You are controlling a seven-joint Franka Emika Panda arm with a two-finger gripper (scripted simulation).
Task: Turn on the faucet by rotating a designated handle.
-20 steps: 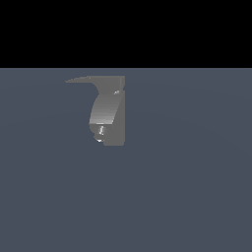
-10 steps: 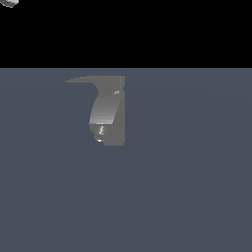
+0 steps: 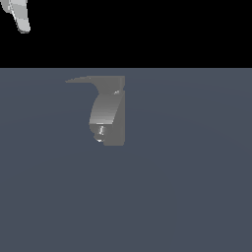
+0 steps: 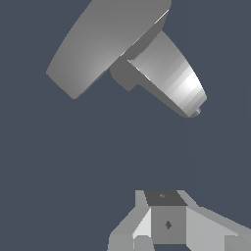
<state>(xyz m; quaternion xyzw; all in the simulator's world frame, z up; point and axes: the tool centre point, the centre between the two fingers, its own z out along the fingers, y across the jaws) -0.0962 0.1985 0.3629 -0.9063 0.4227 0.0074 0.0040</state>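
Your white gripper [image 3: 18,17] hangs high at the exterior view's far left, its jaws unreadable. The small grey metallic faucet [image 3: 109,115] stands mid-scene; approach its thin dark lever handle [image 3: 86,79] at the tapered tip, pushing sideways.

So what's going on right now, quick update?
Hand high at the exterior view's top left, clear of the faucet; open or shut unclear. Handle untouched. Nothing seen in the way.
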